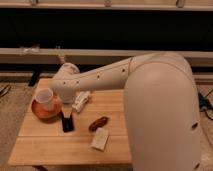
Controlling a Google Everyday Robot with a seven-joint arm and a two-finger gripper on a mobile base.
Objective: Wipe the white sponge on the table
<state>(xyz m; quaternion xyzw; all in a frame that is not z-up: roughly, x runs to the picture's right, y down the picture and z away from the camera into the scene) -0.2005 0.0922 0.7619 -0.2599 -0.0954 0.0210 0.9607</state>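
The white sponge [100,138], a small flat cream block, lies on the light wooden table [45,147] near its front edge, right of the middle. My white arm reaches from the right across the table's back. My gripper [64,98] is at the arm's left end, over the back left of the table beside a white cup. It is well apart from the sponge, up and to the left of it.
An orange bowl [39,113] with a white cup [44,98] in it stands at the left. A white tube-like bottle [81,101] lies mid-table. A black phone [66,122] and a red-brown oblong thing [98,123] lie near the sponge. A dark wall with ledges is behind.
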